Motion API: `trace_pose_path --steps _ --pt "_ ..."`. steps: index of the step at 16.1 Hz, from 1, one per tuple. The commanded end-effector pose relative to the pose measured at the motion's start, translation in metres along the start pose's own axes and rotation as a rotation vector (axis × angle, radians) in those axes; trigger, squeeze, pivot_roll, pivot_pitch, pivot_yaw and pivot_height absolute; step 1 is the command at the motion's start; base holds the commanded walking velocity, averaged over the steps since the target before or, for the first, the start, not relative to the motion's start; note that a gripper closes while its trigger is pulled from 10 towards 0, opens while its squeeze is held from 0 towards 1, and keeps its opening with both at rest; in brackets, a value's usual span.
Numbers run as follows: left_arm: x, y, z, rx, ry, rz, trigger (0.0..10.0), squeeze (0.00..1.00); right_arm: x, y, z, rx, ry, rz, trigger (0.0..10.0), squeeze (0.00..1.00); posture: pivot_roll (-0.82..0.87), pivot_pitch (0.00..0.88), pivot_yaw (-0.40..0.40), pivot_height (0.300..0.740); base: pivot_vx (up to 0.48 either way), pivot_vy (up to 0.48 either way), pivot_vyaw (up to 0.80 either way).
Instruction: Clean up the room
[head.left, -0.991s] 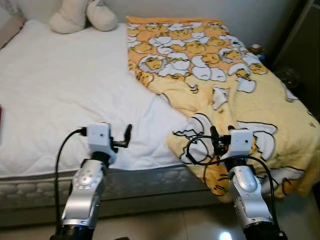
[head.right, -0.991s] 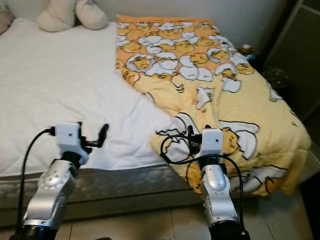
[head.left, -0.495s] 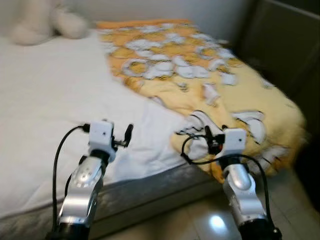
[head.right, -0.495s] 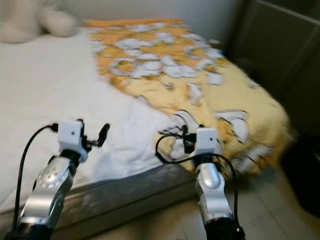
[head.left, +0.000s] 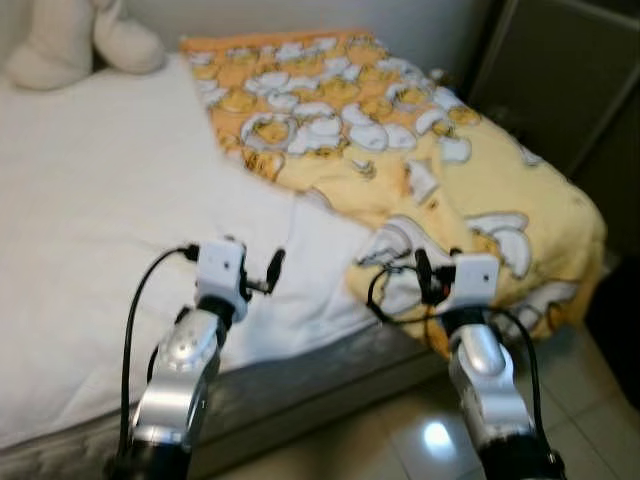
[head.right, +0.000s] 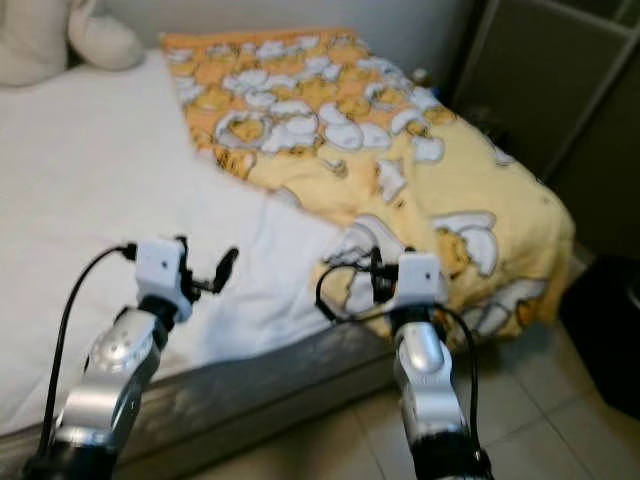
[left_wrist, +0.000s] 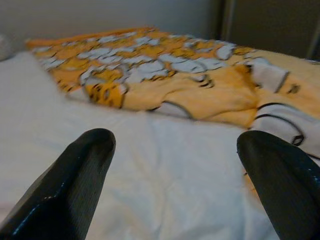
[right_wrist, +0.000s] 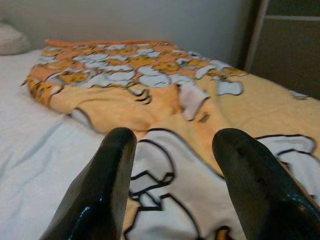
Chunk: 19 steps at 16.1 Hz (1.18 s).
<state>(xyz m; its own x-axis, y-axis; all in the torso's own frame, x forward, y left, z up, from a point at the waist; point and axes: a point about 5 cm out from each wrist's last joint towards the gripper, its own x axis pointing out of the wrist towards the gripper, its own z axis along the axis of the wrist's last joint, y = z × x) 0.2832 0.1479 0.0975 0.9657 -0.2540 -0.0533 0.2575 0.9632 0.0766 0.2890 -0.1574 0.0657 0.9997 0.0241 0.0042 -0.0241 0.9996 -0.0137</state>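
Facing the yellow blanket (head.left: 400, 160) bunched over the upper right of the frame, likely waiting to be spread across the bare white mattress (head.left: 100, 200). Holding left gripper (left_wrist: 175, 170) wide apart and empty at lower left, right gripper (right_wrist: 172, 165) also parted and empty at the blanket's near edge, seemingly ready to pinch it.

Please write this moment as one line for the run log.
left gripper: open, over white sheet | right gripper: open, over yellow blanket | nothing held

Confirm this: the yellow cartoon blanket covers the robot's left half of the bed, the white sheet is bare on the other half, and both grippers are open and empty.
Not quite: the yellow cartoon blanket covers the robot's right half of the bed; the bare white sheet is on the left, as the left eye view shows. The rest holds: the left gripper and right gripper are open and empty.
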Motion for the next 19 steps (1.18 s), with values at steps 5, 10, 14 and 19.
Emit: trace_pose_path --steps 5,10,14,19 --pt "-0.018 0.007 -0.004 0.124 0.037 -0.148 10.0 0.0 0.019 -0.004 -0.016 0.08 0.123 -0.009 10.0 0.0 0.05 0.0 0.016 0.74 0.249 0.0 0.0" --pt "-0.052 0.002 0.023 0.213 0.008 -0.491 10.0 0.0 0.038 0.02 -0.019 0.102 0.217 0.045 10.0 0.0 0.18 0.021 0.068 0.74 0.0 0.0 0.0" --pt "-0.085 -0.008 0.052 0.176 0.046 -0.699 10.0 0.0 0.043 0.027 -0.024 0.09 0.292 0.017 10.0 0.0 0.29 0.131 0.119 0.74 0.0 0.0 0.0" --pt "-0.113 -0.02 0.055 0.07 0.102 -0.656 10.0 0.0 0.047 0.017 -0.022 -0.009 0.294 -0.013 10.0 0.0 0.31 0.218 0.131 0.74 0.0 0.0 0.0"
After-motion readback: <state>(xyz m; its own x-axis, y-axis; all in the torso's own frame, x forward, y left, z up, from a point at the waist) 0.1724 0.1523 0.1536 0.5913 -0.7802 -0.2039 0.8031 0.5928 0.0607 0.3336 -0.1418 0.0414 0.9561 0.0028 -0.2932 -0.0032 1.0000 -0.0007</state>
